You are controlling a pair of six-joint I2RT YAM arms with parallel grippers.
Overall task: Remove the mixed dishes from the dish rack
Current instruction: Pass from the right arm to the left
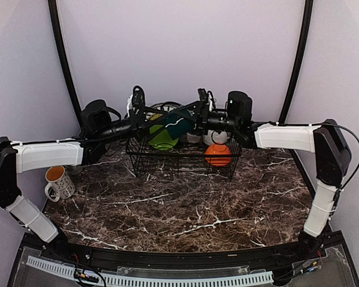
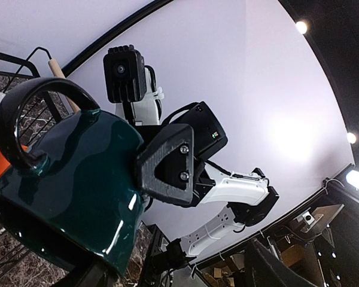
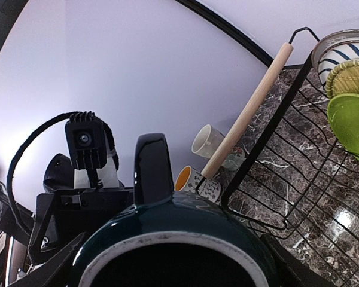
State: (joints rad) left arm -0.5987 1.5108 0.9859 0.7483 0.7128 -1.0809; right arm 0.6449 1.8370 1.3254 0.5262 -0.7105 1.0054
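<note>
Closest to us in the right wrist view, the dark green mug (image 3: 167,239) fills the bottom of the frame, rim toward the lens and handle standing at 12 o'clock. The right pincer (image 3: 170,272) is clenched on it. Its dark fingers flank the mug's wall at 8 and 4 o'clock, and from the left wrist we see one of its pads (image 2: 167,161) pressed flat on the glazed side.

The left pincer (image 1: 145,115) faces the mug close up from 9 o'clock. Only dark finger tips show at the bottom edge of its own view, but it is open, not gripping.

From above, the mug hangs between the two pincers, over the dish rack (image 1: 179,160). Beyond it, at 3 o'clock in the right wrist view, a lime-green plate (image 3: 350,119), a yellow plate (image 3: 350,78) and a blue-striped dish (image 3: 341,54) stand in the rack. An orange bowl (image 1: 218,154) sits at the rack's 4 o'clock corner.

Past the rack's wooden handle (image 3: 248,113), a pale patterned mug (image 3: 197,182) and a plain pale mug (image 3: 218,143) sit on the marble table (image 1: 185,209).

Both arms reach inward, forearms level, elbows out at 9 and 3 o'clock.
</note>
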